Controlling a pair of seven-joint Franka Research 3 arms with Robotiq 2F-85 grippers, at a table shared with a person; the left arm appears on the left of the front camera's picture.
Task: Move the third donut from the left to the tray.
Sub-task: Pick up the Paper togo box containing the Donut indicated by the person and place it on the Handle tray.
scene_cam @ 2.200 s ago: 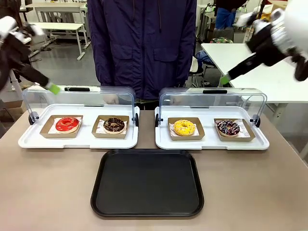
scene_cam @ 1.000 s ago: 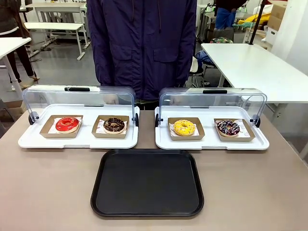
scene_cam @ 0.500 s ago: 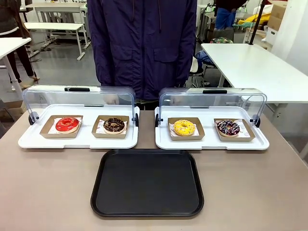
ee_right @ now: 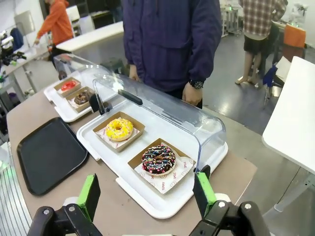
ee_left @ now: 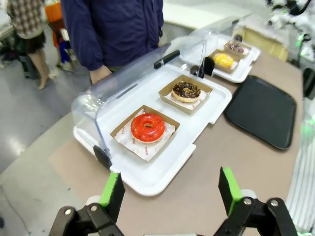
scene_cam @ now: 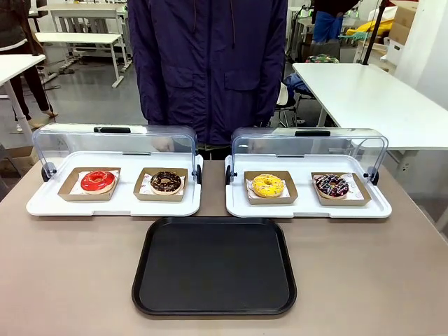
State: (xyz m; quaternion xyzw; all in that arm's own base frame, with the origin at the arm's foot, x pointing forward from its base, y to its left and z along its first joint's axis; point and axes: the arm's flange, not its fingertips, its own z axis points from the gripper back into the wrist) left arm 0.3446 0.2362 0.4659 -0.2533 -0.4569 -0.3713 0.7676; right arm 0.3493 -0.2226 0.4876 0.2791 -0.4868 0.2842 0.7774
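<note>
The yellow-glazed third donut (scene_cam: 267,185) sits in its brown cardboard holder on the right white tray (scene_cam: 308,208), left of a dark sprinkled donut (scene_cam: 331,185). It also shows as the yellow donut (ee_right: 119,129) in the right wrist view and far off as the yellow donut (ee_left: 223,60) in the left wrist view. The black tray (scene_cam: 214,266) lies bare at the table's front middle. My left gripper (ee_left: 169,192) is open, hovering short of the left white tray. My right gripper (ee_right: 147,194) is open, hovering short of the right white tray.
The left white tray (scene_cam: 112,205) holds a red donut (scene_cam: 97,180) and a chocolate donut (scene_cam: 166,181). Both trays have clear lids (scene_cam: 308,145) raised at the back. A person in a dark blue jacket (scene_cam: 207,63) stands at the far edge, hands by the lids.
Both arms, seen high at the picture's sides 2.2 s ago, have left the front view. Donuts and trays have not moved.
</note>
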